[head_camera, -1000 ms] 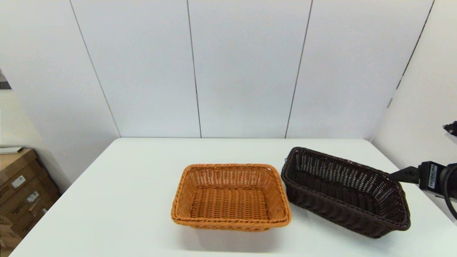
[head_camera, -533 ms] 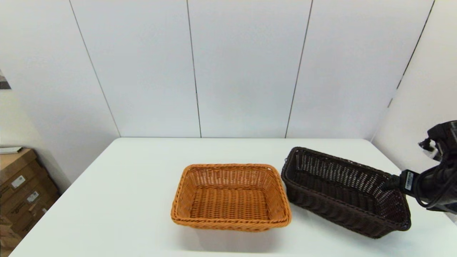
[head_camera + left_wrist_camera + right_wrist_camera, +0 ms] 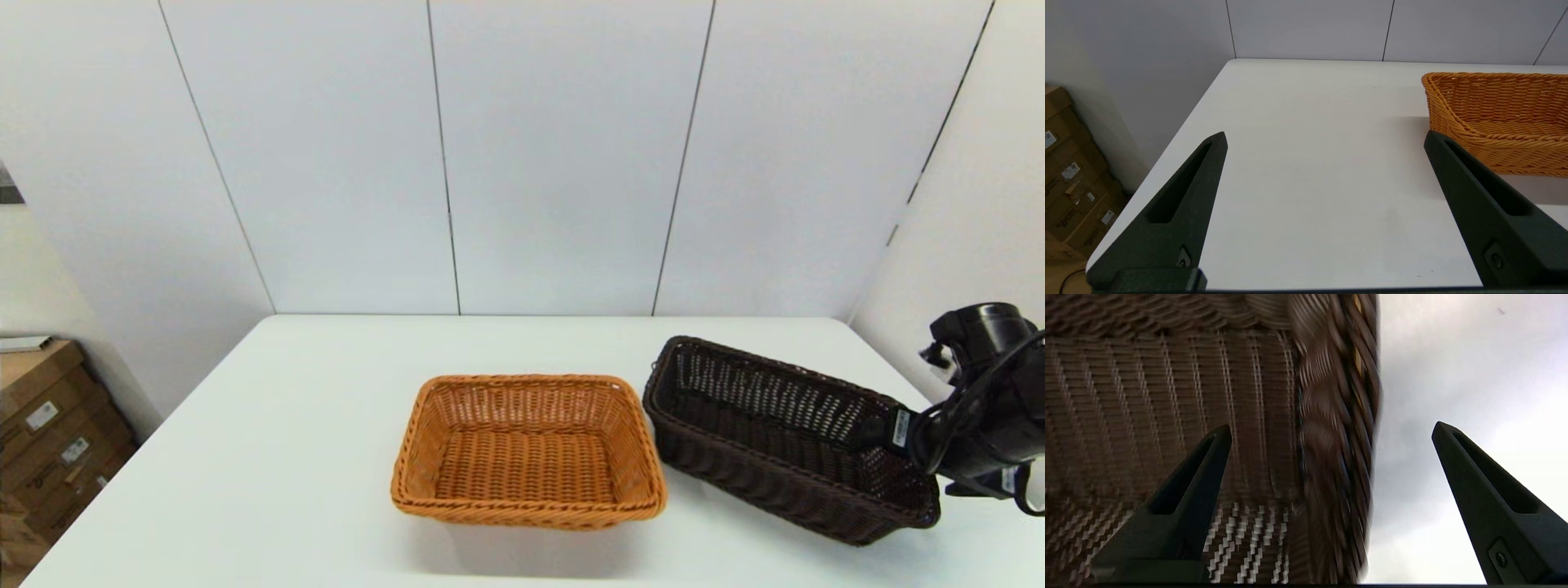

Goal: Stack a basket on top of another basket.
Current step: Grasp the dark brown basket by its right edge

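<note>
right gripper straddling the end wall of the dark basket, not yet pinched

dark basket (image 3: 788,437) sits near the table's (image 3: 286,457) right edge, angled, its left corner just beside the orange basket (image 3: 526,449), which rests at mid-table toward the front edge. right gripper (image 3: 1331,428) is spread wide over the dark basket's right end: 1 finger (image 3: 1186,486) inside over the woven floor, the other (image 3: 1486,490) outside over bare table, braided rim between them, nothing gripped. left gripper (image 3: 1325,136) spread too, hovering idle over the table's left part. handling, my guess: light, stiff wicker, rough enough to hold; openwork wall may flex and the far end will sag if held by 1 end. best hold is the thick rim, pinched deep.
</note>
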You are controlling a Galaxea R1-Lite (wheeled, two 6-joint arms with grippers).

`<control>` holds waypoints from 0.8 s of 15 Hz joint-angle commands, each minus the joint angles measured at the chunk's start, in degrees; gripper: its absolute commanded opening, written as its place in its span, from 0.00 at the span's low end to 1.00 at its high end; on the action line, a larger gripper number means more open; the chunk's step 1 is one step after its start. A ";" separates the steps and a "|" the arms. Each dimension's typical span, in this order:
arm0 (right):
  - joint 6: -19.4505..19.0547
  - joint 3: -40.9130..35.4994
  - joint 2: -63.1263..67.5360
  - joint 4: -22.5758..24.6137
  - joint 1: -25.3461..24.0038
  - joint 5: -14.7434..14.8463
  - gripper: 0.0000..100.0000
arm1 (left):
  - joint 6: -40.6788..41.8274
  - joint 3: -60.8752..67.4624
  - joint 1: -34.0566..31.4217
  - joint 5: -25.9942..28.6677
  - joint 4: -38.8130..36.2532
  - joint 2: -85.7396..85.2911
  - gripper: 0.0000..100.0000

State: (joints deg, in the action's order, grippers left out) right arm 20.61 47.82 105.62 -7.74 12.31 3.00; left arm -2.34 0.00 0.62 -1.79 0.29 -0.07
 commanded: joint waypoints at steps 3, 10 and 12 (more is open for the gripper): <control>0.13 0.16 3.80 0.45 -0.01 0.08 1.00 | -0.03 0.00 -0.01 -0.05 0.06 -0.01 1.00; 0.13 0.34 3.80 1.06 -0.01 0.08 0.00 | -0.03 0.00 -0.01 -0.05 -0.03 -0.01 1.00; 0.13 0.60 3.80 1.06 0.08 -0.01 0.00 | -0.03 0.00 -0.01 -0.05 -0.03 -0.01 1.00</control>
State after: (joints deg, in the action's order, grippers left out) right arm 20.64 48.31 109.67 -6.63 12.34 3.02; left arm -2.34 0.00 0.62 -1.82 0.30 -0.07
